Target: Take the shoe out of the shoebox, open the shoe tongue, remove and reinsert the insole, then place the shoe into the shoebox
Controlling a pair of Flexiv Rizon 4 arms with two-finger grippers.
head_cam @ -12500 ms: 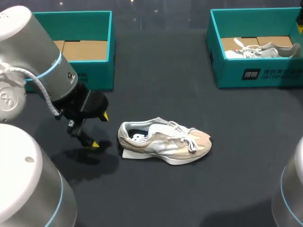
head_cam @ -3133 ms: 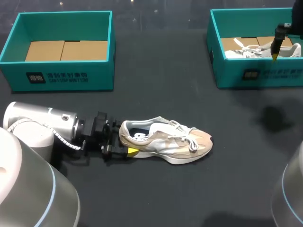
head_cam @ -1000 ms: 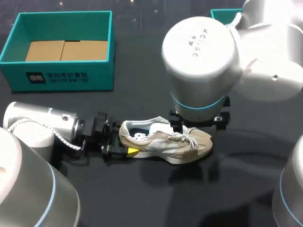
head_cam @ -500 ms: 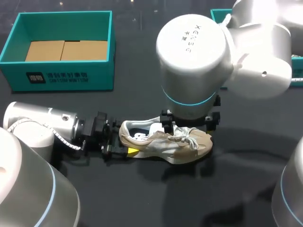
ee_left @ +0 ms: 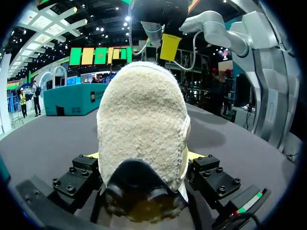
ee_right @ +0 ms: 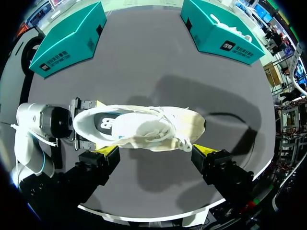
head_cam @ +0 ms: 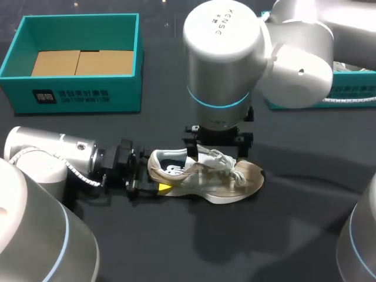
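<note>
On the dark surface (head_cam: 176,247), out of either box and roughly midway between them, the beige and white shoe (head_cam: 229,182) stands upright on its sole, heel toward the left arm (head_cam: 53,158) and toe pointing the other way. The left arm lies low along the surface, and its jaws are clamped on the heel from both sides. In the left wrist view the fuzzy heel (ee_left: 141,129) fills the space between the two black finger blocks, which press against it. The right arm (head_cam: 223,53) hangs over the middle of the shoe with its wrist straight above the laces (head_cam: 226,164). Its jaws are spread wide and grip nothing. In the right wrist view its yellow fingertips (ee_right: 111,151) stand well apart, to one side of the shoe (ee_right: 144,127), and whether either touches the upper cannot be told. The dark insole (head_cam: 170,161) shows in the shoe's opening. The teal shoebox (head_cam: 76,94) on the left holds only brown cardboard. The second teal shoebox (ee_right: 220,36) on the right holds another pale shoe (ee_right: 230,26) and is mostly hidden behind the right arm in the head view.
</note>
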